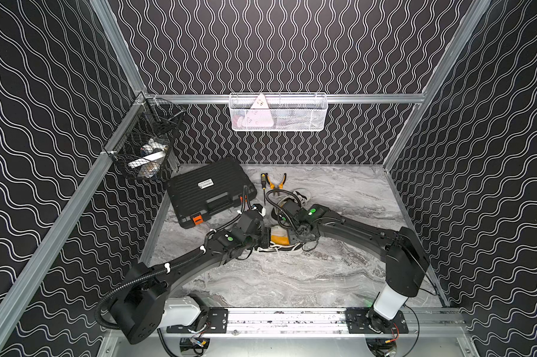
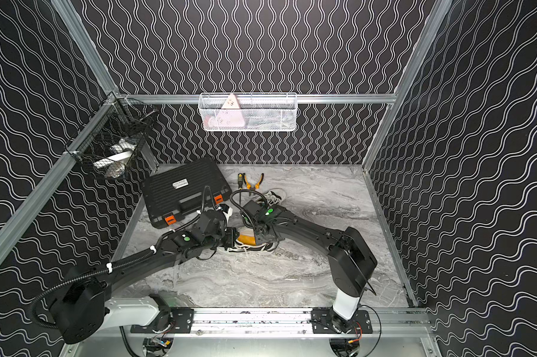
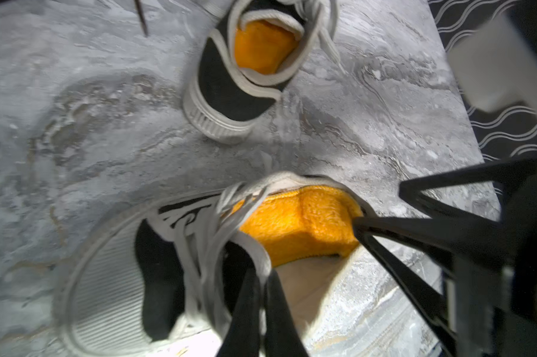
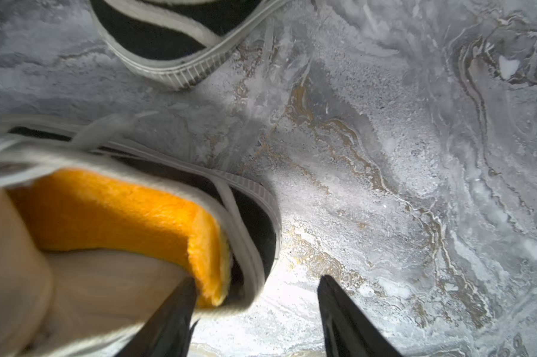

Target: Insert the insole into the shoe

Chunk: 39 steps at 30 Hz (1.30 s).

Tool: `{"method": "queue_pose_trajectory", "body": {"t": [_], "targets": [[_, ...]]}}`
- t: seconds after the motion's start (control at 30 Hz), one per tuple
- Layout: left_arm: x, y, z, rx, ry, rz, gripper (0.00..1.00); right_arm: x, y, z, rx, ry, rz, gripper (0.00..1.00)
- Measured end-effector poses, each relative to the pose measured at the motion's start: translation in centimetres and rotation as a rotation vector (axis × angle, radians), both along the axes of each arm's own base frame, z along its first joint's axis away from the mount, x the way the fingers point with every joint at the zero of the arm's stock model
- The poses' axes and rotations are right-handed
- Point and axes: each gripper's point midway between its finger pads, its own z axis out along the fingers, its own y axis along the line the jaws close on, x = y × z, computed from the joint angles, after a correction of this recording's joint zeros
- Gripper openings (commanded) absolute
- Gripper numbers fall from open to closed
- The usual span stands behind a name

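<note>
A black-and-white sneaker, the shoe (image 1: 281, 247) (image 2: 255, 248) (image 3: 156, 278) (image 4: 258, 213), lies at mid-table between both arms. The fuzzy orange insole (image 1: 279, 237) (image 2: 247, 239) (image 3: 298, 222) (image 4: 112, 210) sits folded in its opening, with the shoe's beige lining showing. My left gripper (image 3: 262, 275) (image 1: 262, 238) is shut on the shoe's white collar edge by the laces. My right gripper (image 4: 256, 279) (image 1: 294, 237) is open at the heel. One finger is at the shoe's opening by the lining and rim, the other hangs outside over the table.
A second sneaker (image 1: 301, 196) (image 3: 230, 92) (image 4: 156, 37) with an orange insole inside lies just behind. A black tool case (image 1: 210, 191), a screwdriver (image 1: 263, 188) and pliers (image 1: 276, 182) lie at the back left. Wire baskets (image 1: 278, 112) (image 1: 146, 148) hang on the frame.
</note>
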Motion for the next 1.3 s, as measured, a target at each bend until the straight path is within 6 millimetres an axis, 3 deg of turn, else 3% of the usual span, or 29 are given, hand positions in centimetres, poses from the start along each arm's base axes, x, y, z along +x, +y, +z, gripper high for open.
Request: {"method": "queue_pose_trajectory", "body": {"t": [0.17, 0.33, 0.57, 0.77, 0.9, 1.03, 1.17, 1.3], "targets": [[0.2, -0.1, -0.3, 0.003, 0.000, 0.014, 0.00, -0.9, 0.2, -1.2, 0.020, 0.046, 0.009, 0.68], [0.1, -0.3, -0.3, 0.002, -0.005, 0.013, 0.00, -0.5, 0.7, -2.3, 0.029, 0.056, 0.000, 0.68], [-0.3, -0.4, 0.3, -0.003, -0.023, 0.006, 0.00, 2.3, -2.7, -5.1, 0.020, 0.083, -0.141, 0.62], [-0.5, -0.4, 0.4, 0.003, -0.032, 0.006, 0.00, 2.7, -3.6, -6.6, -0.042, 0.101, -0.133, 0.63], [-0.7, -1.1, 0.7, 0.013, -0.043, -0.012, 0.00, 3.0, -3.6, -6.6, -0.099, 0.122, -0.104, 0.66], [-0.9, -1.5, 0.3, 0.033, -0.044, -0.030, 0.00, 3.5, -3.0, -5.3, -0.079, 0.121, -0.100, 0.67], [-1.0, -1.6, 0.2, 0.035, -0.042, -0.034, 0.00, 4.3, -2.3, -4.2, -0.048, 0.094, -0.086, 0.62], [-1.0, -1.6, 0.0, 0.036, -0.041, -0.035, 0.00, 4.5, -2.5, -5.3, -0.072, 0.116, -0.085, 0.58]]}}
